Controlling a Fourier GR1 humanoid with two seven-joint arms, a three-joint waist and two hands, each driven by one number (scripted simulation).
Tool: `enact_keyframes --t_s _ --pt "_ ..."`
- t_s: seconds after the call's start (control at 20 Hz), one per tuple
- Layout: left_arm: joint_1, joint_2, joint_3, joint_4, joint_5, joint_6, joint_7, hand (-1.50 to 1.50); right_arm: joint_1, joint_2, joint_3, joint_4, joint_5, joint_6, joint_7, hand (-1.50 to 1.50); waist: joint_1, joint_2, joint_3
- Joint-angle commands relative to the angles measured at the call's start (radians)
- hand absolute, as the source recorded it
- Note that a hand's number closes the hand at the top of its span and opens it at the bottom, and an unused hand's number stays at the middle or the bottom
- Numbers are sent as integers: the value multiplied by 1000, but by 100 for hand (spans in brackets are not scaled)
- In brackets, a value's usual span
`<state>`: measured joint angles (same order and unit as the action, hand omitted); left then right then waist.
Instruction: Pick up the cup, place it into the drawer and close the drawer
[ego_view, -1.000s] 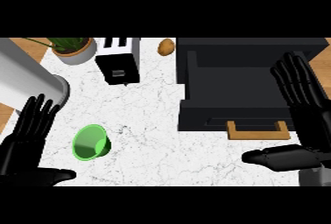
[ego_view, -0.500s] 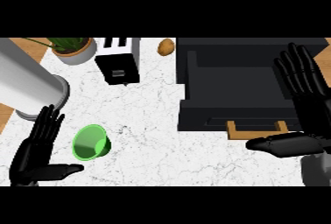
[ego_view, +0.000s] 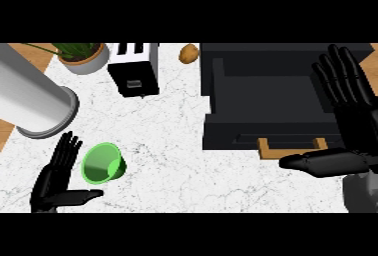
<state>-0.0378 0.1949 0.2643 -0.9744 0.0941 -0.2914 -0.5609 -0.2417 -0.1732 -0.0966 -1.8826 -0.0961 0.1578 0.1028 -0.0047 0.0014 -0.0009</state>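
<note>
One open robot hand (ego_view: 57, 180) beside green cup (ego_view: 102, 163).

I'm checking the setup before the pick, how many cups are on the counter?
1. The green cup stands upright at the counter's lower left, just right of the left hand. Nothing suggests another, though the drawer's inside is dark.

The left hand (ego_view: 60, 175) is now right up next to the green cup (ego_view: 102, 162), fingers straight and thumb sticking out under it (a second ago it sat further out at the left edge). The right hand (ego_view: 347, 117) sits a bit higher over the open drawer (ego_view: 269, 107), its thumb now nearer the wooden handle (ego_view: 291, 146).
</note>
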Motion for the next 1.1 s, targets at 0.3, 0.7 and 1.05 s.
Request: enact_keyframes --t_s 0.3,0.7,1.05 --pt "-204 49 31 538 -95 18 -359 -150 -66 8 24 -18 11 -24 89 -150 -4 1 -1" --pt "-306 94 49 746 -101 -26 -493 -150 -8 -5 -23 7 -19 24 -10 -150 -9 4 -2" --pt "-320 57 28 780 -135 27 -558 -150 -70 -17 -7 3 -14 17 59 -150 -13 6 -3"
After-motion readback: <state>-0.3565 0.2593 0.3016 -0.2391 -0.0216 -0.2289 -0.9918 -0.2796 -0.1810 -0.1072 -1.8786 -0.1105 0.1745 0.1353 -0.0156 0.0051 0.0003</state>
